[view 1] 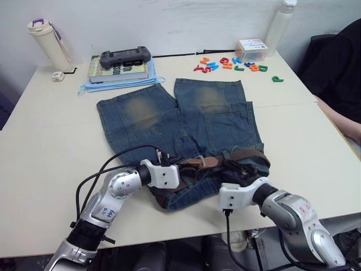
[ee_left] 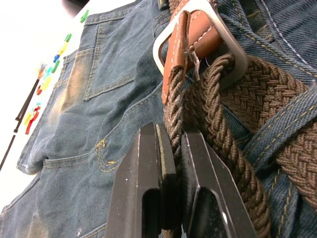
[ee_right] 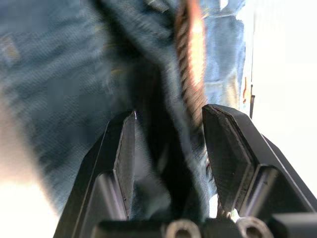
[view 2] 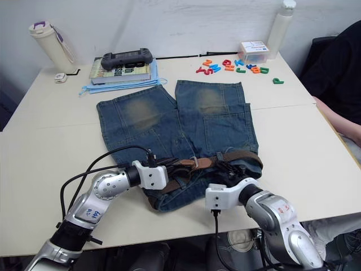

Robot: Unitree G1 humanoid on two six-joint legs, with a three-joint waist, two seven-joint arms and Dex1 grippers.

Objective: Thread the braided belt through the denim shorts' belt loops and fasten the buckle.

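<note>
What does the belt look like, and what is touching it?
The braided belt is a dark brown woven strap with a tan leather end stitched in white, joined to a silver metal buckle. It lies along the waistband of the denim shorts, partly under denim strips. The left gripper is pinching one strand. The right gripper is open around another stretch.

loose plastic letters (view 1: 234,64) on table; some legible.

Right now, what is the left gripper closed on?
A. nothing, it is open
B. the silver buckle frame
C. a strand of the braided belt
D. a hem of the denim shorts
C: in the left wrist view the left gripper pinches the braided belt just short of the buckle.
</note>
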